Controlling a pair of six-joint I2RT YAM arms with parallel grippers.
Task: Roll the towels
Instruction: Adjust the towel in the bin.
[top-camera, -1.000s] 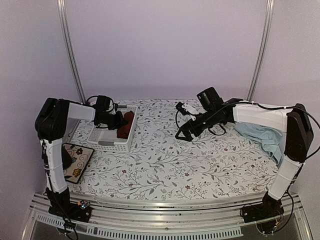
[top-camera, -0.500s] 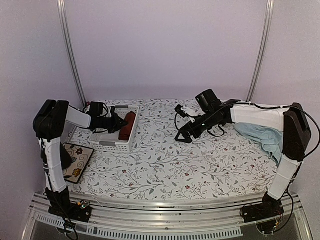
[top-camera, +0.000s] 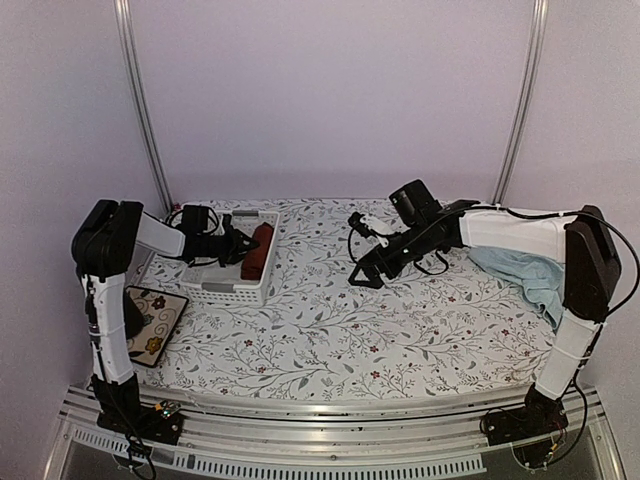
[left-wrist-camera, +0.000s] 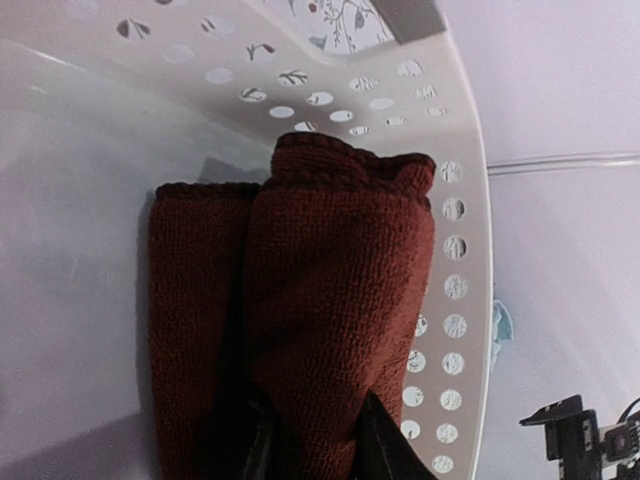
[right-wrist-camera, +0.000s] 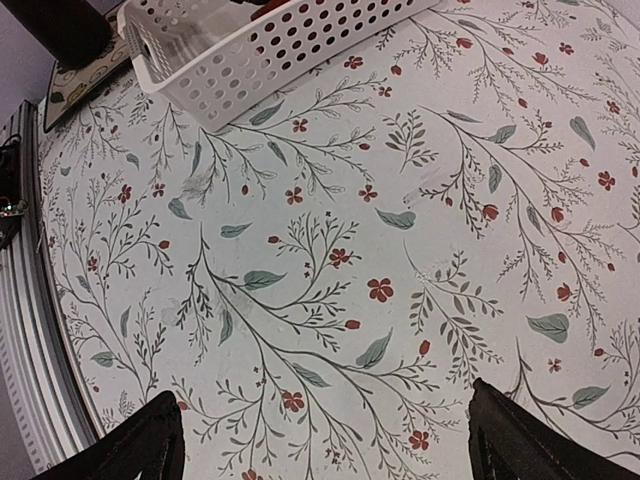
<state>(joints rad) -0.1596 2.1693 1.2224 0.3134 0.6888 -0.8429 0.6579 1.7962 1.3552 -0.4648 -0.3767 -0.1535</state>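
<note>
Towels are found at opposite ends of the table (top-camera: 330, 335), one handled and one untouched. At the left end of the table, a white perforated basket (top-camera: 225, 290) is set with its long side running away from the arm bases. The pale blue towel (top-camera: 525, 272) is spread loosely near the right edge, crumpled and unrolled, partly covered by the right forearm. No clean long axis can be read from it, though the heap is stretched roughly from far-left to near-right. The rust-red towel (top-camera: 258, 250) is smaller in view, already gathered into a thick roll and kept inside the basket against its right wall (left-wrist-camera: 455, 250).

In the left wrist view, the roll (left-wrist-camera: 340, 300) is seen lengthwise, its long axis pointing straight away from the left fingers (left-wrist-camera: 383, 452). These are drawn close together, pinching the near end of one fold.

The right fingers (right-wrist-camera: 140, 445) are spread wide over bare patterned cloth near the table's middle, and nothing is held between them. The blue towel lies to the right of and behind them, so a swing back towards the right edge is judged necessary. The right arm is clearly the nearer one for that towel.
</note>
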